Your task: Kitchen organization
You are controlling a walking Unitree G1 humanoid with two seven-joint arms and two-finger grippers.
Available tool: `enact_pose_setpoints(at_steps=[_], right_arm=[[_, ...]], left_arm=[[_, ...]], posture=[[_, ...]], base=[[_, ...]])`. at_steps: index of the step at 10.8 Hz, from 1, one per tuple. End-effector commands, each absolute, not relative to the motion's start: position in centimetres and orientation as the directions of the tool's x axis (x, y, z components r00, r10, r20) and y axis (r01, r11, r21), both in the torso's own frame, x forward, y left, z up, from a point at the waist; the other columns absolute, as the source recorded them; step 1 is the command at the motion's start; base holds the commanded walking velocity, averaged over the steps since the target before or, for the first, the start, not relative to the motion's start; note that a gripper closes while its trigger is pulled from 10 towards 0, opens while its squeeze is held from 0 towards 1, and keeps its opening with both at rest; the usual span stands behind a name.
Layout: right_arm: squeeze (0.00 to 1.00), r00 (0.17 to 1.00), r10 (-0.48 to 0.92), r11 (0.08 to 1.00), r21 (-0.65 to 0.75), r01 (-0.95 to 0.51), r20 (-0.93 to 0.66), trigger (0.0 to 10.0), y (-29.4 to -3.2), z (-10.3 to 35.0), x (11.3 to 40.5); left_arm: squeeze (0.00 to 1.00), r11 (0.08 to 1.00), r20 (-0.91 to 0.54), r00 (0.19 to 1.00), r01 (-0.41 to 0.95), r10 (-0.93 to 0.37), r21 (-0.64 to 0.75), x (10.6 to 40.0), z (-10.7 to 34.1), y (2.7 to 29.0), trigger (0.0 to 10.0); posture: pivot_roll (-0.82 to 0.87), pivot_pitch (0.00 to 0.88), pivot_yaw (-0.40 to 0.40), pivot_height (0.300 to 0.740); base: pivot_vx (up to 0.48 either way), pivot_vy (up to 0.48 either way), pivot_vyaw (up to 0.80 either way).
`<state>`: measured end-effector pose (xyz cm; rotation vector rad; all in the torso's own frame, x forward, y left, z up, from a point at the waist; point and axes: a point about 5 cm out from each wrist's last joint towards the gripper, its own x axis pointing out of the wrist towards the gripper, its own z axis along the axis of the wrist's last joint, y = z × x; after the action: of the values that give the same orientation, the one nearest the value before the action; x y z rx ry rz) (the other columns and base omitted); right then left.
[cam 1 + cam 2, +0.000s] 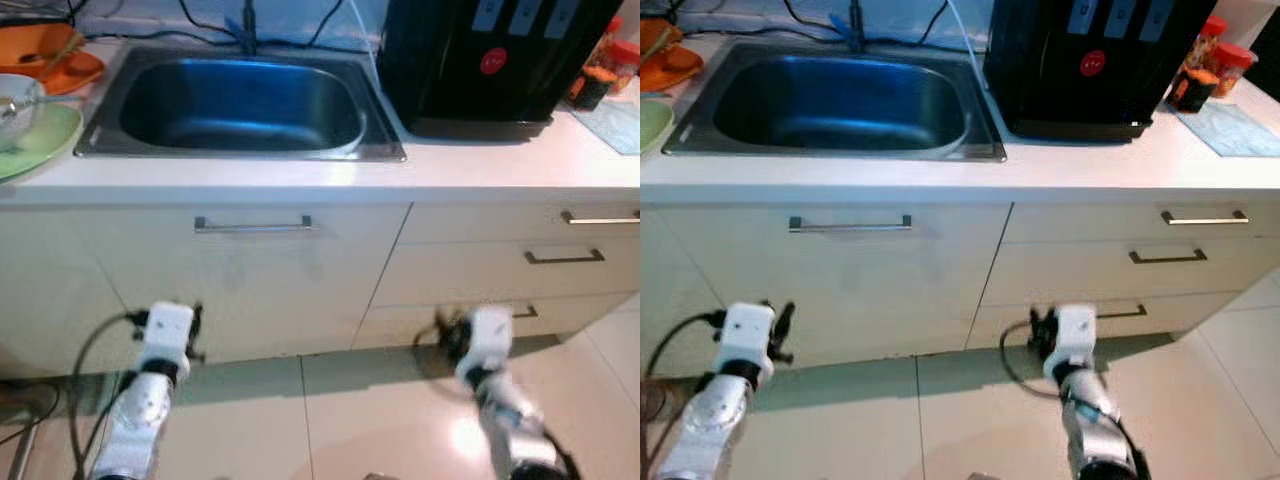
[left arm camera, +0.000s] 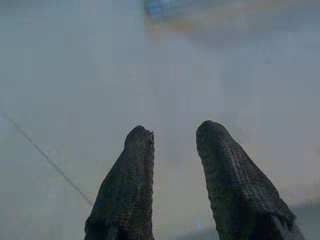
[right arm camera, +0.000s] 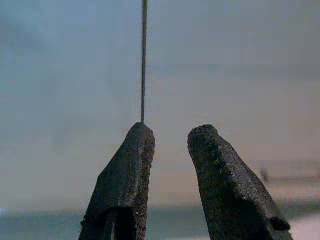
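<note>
Both my left claw (image 2: pixel 172 150) and right claw (image 3: pixel 170 150) hang apart, empty; next I reach toward the sink (image 1: pixel 240 150), upper frame.

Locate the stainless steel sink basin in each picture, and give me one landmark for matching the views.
Left eye view: the stainless steel sink basin sits upper left of centre, sunk in the white counter.
Right eye view: the same basin sits further to the upper left.
Left wrist view: not in it.
Right wrist view: not in it.
Shared landmark: the black appliance with a red round badge, just beside the sink on the robot's right.
</note>
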<state>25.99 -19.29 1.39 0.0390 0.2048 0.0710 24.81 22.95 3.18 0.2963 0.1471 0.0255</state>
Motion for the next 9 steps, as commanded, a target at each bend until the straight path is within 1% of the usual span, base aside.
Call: enact_pose_setpoints(at_steps=[1, 4, 5, 6, 7, 8, 9], right_arm=[[0.0, 0.988, 0.052, 0.998, 0.042, -0.046, -0.142, 10.0, -19.9, 2.9, 26.3], [0.0, 0.998, 0.034, 0.999, 0.012, -0.034, 0.049, 10.0, -19.4, 8.3, 26.9], [0.0, 0.993, 0.029, 0.999, 0.023, -0.031, 0.113, 10.0, -18.9, 10.6, 27.8], [0.0, 0.988, 0.034, 0.999, 0.033, -0.039, 0.148, 10.0, -18.4, 12.0, 28.4], [0.0, 0.978, 0.06, 0.996, 0.046, -0.071, 0.197, 10.0, -17.2, 14.1, 29.6], [0.0, 0.969, 0.06, 0.993, 0.082, -0.081, 0.239, 10.0, -16.1, 15.8, 30.9], [0.0, 0.969, 0.053, 0.99, 0.113, -0.083, 0.24, 10.0, -15.1, 16.4, 32.1]], left_arm=[[0.0, 0.958, -0.086, 0.995, -0.022, 0.049, 0.286, 25.1, 4.4, 22.5, 10.0], [0.0, 0.955, 0.071, 0.997, -0.011, -0.011, 0.298, 25.9, 8.6, 20.8, 10.0], [0.0, 0.949, 0.149, 0.988, -0.002, -0.048, 0.316, 27.3, 11.3, 20.1, 10.0], [0.0, 0.951, 0.197, 0.979, -0.007, -0.058, 0.311, 28.1, 13.1, 19.6, 10.0], [0.0, 0.952, 0.269, 0.96, -0.01, -0.076, 0.305, 29.6, 15.8, 18.7, 10.0], [0.0, 0.963, 0.317, 0.945, -0.008, -0.081, 0.271, 30.9, 17.8, 17.7, 10.0], [0.0, 0.97, 0.334, 0.938, 0.012, -0.095, 0.245, 32.0, 18.9, 16.4, 10.0]], posture=[[-0.06, 0.021, -0.12, 0.719], [-0.06, 0.021, -0.125, 0.719], [-0.06, 0.026, -0.125, 0.719], [-0.06, 0.029, -0.126, 0.719], [-0.06, 0.032, -0.121, 0.719], [-0.06, 0.033, -0.119, 0.719], [-0.05, 0.032, -0.12, 0.719]], base=[[0.0, 0.0, 0.0], [0.0, 0.0, 0.0], [0.0, 0.0, 0.0], [0.0, 0.0, 0.0], [0.0, 0.0, 0.0], [0.0, 0.0, 0.0], [0.0, 0.0, 0.0]])
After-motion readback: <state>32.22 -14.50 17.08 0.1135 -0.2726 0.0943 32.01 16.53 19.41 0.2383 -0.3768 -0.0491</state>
